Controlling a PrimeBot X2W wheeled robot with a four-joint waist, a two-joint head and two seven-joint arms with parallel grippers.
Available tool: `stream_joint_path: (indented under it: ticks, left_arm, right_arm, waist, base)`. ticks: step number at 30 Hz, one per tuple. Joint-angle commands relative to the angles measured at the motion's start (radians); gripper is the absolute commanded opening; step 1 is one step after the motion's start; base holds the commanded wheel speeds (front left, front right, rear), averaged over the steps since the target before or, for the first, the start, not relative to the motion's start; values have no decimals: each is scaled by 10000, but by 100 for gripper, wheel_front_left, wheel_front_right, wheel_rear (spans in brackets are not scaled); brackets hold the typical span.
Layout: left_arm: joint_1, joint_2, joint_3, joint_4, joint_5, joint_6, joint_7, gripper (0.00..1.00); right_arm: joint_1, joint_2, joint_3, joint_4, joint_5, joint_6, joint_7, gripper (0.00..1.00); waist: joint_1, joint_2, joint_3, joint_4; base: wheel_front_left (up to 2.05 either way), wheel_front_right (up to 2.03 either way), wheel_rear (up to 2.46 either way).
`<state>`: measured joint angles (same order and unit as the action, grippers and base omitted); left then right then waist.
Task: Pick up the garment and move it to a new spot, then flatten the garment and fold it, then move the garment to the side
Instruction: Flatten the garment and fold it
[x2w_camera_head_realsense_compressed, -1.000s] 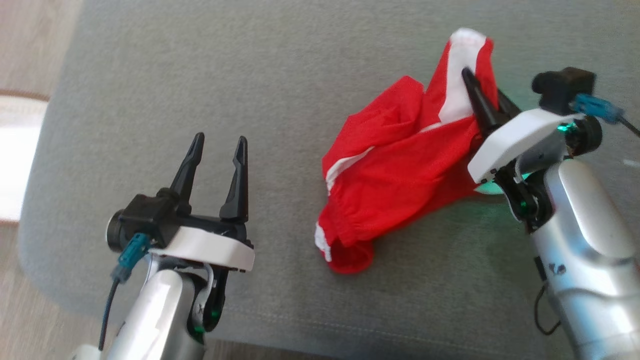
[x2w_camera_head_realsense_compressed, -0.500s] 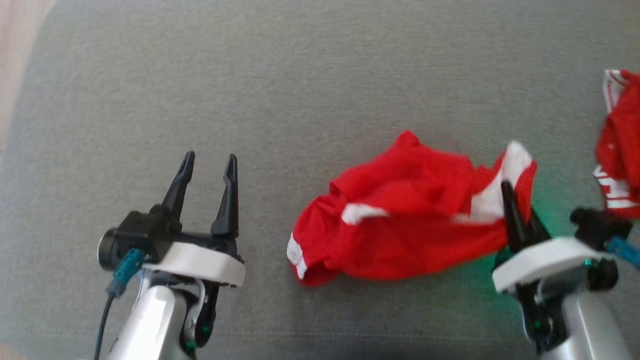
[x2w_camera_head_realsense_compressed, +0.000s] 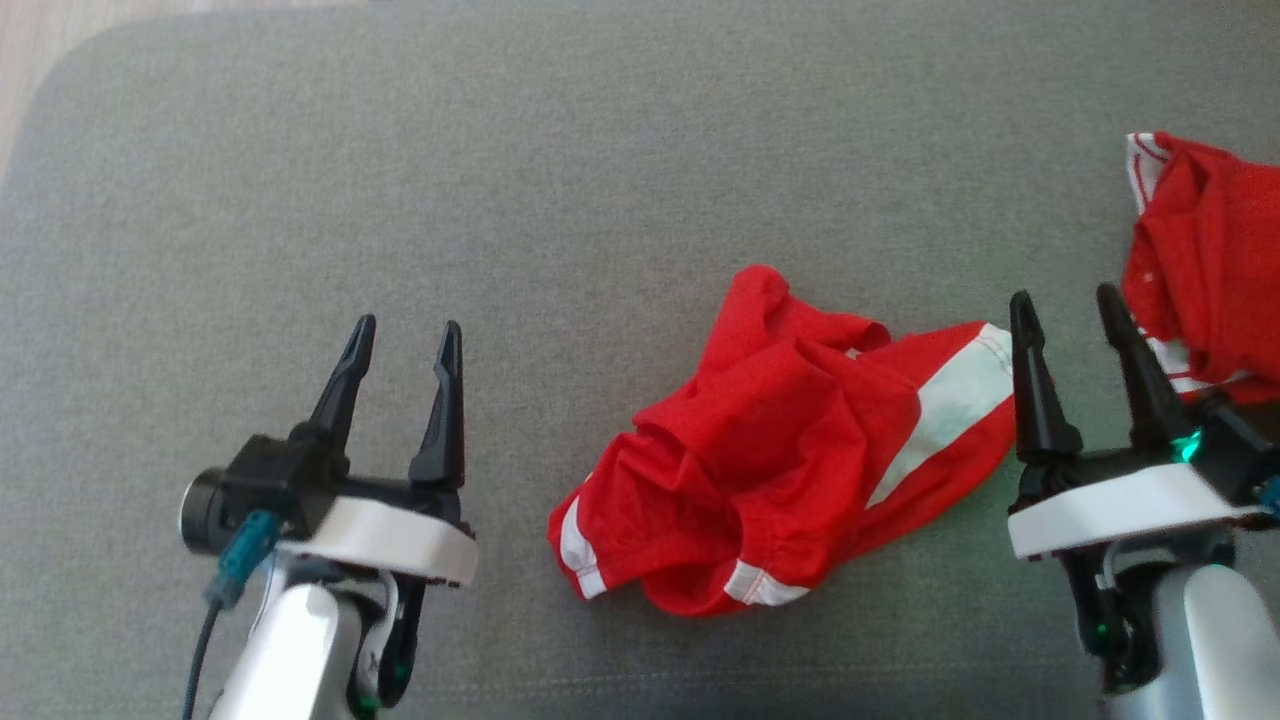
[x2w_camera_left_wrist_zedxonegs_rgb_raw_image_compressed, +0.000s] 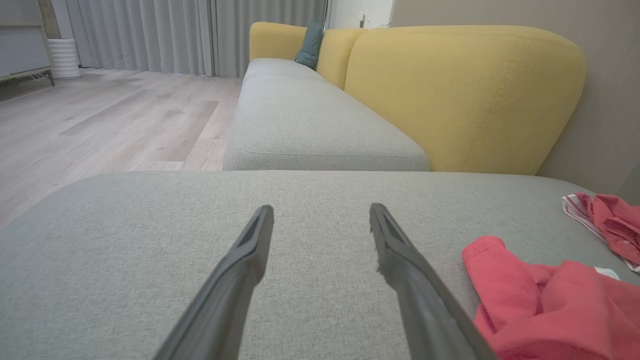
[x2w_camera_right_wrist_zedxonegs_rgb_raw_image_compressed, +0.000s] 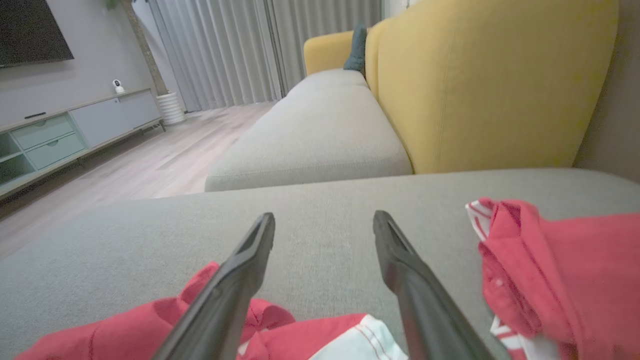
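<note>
The garment (x2w_camera_head_realsense_compressed: 790, 450), red shorts with white stripes, lies crumpled on the grey cushion (x2w_camera_head_realsense_compressed: 600, 150), touched by neither gripper. My right gripper (x2w_camera_head_realsense_compressed: 1062, 295) stands open just to its right, fingers empty and close to the white-striped edge. In the right wrist view that gripper (x2w_camera_right_wrist_zedxonegs_rgb_raw_image_compressed: 322, 215) is spread wide above the garment (x2w_camera_right_wrist_zedxonegs_rgb_raw_image_compressed: 310, 335). My left gripper (x2w_camera_head_realsense_compressed: 408, 325) is open and empty, a short way left of the garment. In the left wrist view its fingers (x2w_camera_left_wrist_zedxonegs_rgb_raw_image_compressed: 320, 210) point over bare cushion, with the garment (x2w_camera_left_wrist_zedxonegs_rgb_raw_image_compressed: 540, 300) at the lower right.
A second red and white cloth (x2w_camera_head_realsense_compressed: 1205, 260) lies at the cushion's right edge, close to my right gripper (x2w_camera_right_wrist_zedxonegs_rgb_raw_image_compressed: 565, 265). A yellow sofa backrest (x2w_camera_left_wrist_zedxonegs_rgb_raw_image_compressed: 465, 95) and another grey seat rise beyond. Wooden floor (x2w_camera_left_wrist_zedxonegs_rgb_raw_image_compressed: 100, 120) lies past the cushion's left edge.
My right gripper has opened and let go of the garment, which has dropped and now lies loose on the cushion. The head camera has shifted. The left gripper stays open.
</note>
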<state>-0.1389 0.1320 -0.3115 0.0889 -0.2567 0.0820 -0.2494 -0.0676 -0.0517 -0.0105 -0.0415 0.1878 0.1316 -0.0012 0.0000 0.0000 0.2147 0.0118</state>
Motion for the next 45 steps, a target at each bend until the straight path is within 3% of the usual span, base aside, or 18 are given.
stream_joint_path:
  ticks: [1,9,21,25,30,33,43,44,45]
  left_arm:
    - [48,242,318,-437,115,91,-85,100]
    - [619,323,28,-898,275,262,167,100]
    - [653,426,-155,-1309,299,275,348,100]
    - [413,380,-726,-1597,347,-119,739,100]
    - [153,97,-2213,-1812,64,-1219,2204,100]
    - [167,-33,-2954,-1685,-344,-1639,3146,100]
    - [-20,78,-3585,-1083,-1508,-1955,4883,100]
    - [-44,89,-3607,-1038,-1610,-1968,4993,66]
    - [-44,60,-3615,-1007,-1785,-1983,5057,24]
  right_arm:
    - [60,-214,272,-606,-173,-9,0,100]
    - [669,-279,576,-1519,-286,-9,352,100]
    - [722,-187,561,-1572,-115,-9,417,100]
    - [689,-166,557,-1586,-84,-9,434,100]
    - [677,-152,614,-1605,-76,-9,509,100]
    - [614,-140,662,-1609,-45,-9,515,100]
    - [447,-70,673,-1499,36,-9,417,100]
    - [432,-65,672,-1488,43,-9,407,100]
    - [416,-59,674,-1477,51,-9,400,100]
  waist:
    - [0,0,-108,-59]
    - [0,0,-376,-142]
    - [0,0,-387,-69]
    - [0,0,-297,-41]
    - [0,0,-110,-105]
    - [0,0,47,-237]
    - [0,0,394,-616]
    - [0,0,408,-639]
    - [0,0,416,-666]
  base:
    - [0,0,0]
    - [0,0,0]
    - [0,0,0]
    - [0,0,0]
    - [0,0,0]
    - [0,0,0]
    - [0,0,0]
    - [0,0,0]
    - [0,0,0]
